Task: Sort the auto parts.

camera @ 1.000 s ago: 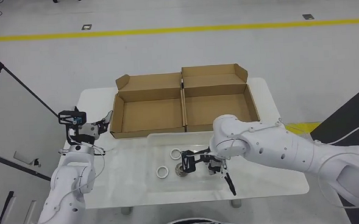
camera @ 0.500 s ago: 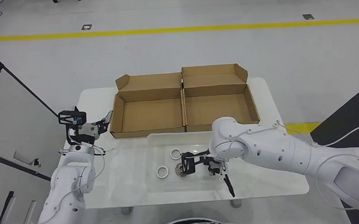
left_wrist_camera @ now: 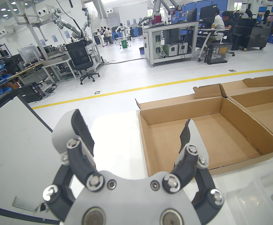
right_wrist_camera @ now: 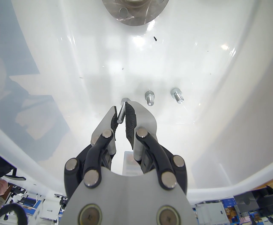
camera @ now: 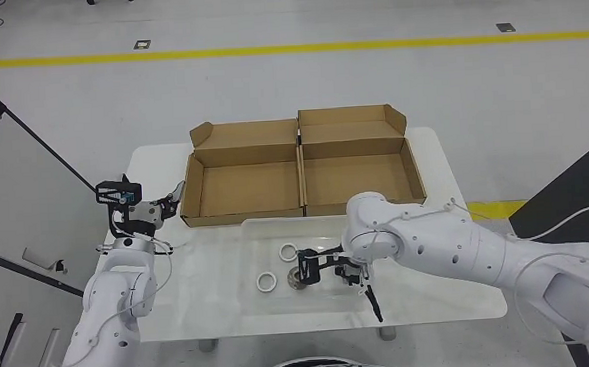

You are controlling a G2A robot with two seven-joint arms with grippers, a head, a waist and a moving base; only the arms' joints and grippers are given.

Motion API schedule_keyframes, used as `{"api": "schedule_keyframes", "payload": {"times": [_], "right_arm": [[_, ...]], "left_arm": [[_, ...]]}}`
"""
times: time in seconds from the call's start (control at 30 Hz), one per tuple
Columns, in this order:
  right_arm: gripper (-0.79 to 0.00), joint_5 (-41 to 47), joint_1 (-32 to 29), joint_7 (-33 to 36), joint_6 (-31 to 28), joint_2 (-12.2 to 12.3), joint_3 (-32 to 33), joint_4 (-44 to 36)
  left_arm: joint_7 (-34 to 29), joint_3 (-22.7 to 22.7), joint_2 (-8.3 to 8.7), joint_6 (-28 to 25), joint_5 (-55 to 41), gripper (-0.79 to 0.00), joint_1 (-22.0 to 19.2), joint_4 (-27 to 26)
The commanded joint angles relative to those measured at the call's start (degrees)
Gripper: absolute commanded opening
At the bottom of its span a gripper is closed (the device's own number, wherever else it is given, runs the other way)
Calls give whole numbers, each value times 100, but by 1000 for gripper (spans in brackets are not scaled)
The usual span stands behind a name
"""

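My right gripper is down inside the clear plastic tray, closing on a long threaded bolt that lies between its pads. Two short bolts rest on the tray floor just beside it. Ahead of the fingertips lies a round metal flange, which the top view shows too, with the right gripper close beside it. My left gripper hangs open and empty at the table's left side, next to the left cardboard box.
Two open, empty cardboard boxes stand side by side at the back, the left one and the right one. Two white rings lie in the tray left of the flange. A grey panel leans at the far left.
The right arm has shifted slightly while its gripper stays low in the tray. The left arm has not moved.
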Motion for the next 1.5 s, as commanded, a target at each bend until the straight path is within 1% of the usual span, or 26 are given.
{"api": "schedule_keyframes", "payload": {"times": [0.0,0.2,0.33,0.5,0.7,0.77,0.83,0.97,1.03,1.17,1.33,1.47], "right_arm": [[-785,11,2,13,13,-10,0,9],[-785,156,110,107,107,0,0,-73],[-785,476,387,178,178,77,0,-311],[-785,916,785,94,95,253,0,-548],[-785,1408,1246,-273,-272,548,0,-533],[-785,1600,1335,-543,-541,659,0,-369],[-785,1839,1400,-966,-964,782,2,-80],[-785,2249,1390,-2062,-2060,1037,111,538],[-785,2288,1325,-2555,-2552,1143,196,757],[-785,2327,1122,-3444,-3402,1241,431,1037],[-785,2012,985,-4191,-3402,1165,616,969],[-785,1761,1018,-4667,-3402,1066,704,995]], "left_arm": [[0,0,0,0,0,0,0,0],[0,0,0,0,0,0,0,0],[0,0,0,0,0,0,0,0],[0,0,0,0,0,0,0,0],[0,0,0,0,0,0,0,0],[0,0,0,0,0,0,0,0],[0,0,0,0,0,0,0,0],[0,0,0,0,0,0,0,0],[0,0,0,0,0,0,0,0],[0,0,0,0,0,0,0,0],[0,0,0,0,0,0,0,0],[0,0,0,0,0,0,0,0]]}}
